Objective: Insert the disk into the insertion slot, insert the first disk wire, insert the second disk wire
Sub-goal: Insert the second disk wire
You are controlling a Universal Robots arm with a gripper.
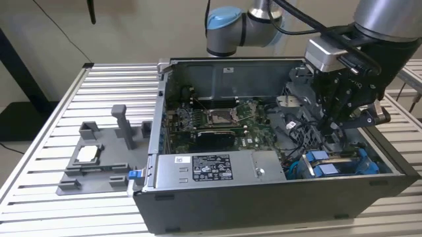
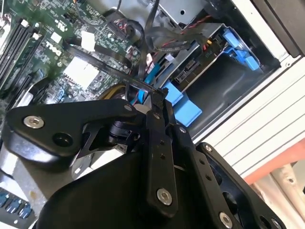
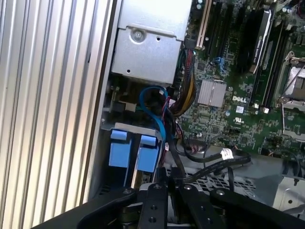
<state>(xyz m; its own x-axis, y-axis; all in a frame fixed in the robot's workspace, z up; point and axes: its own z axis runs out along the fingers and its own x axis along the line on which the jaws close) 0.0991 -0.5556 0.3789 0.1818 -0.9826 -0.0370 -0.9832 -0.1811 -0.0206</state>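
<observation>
— Since the hand [image 2: 159, 98] sits low in the computer case [image 1: 277, 197], what does it have?
— Its fingers look closed together, pinching a thin black wire [image 2: 107, 71] just above the drive bay; in the first wrist view the fingertips meet over the same spot.
— And the disk [image 1: 336, 163]?
— Already seated, I judge: its blue carrier frame lies inside the insertion slot [image 3: 128, 129] at the case's corner on the exterior view's right.
— So what's left?
— The wiring. Whether either disk wire is plugged in, I cannot tell.
— What else does the case hold?
— A green motherboard [image 1: 221, 121] and a silver power supply [image 1: 211, 168]. Outside, a grey fixture [image 1: 99, 163] on the slatted table [image 1: 46, 163] holds a small silver chip [image 1: 88, 154].
</observation>
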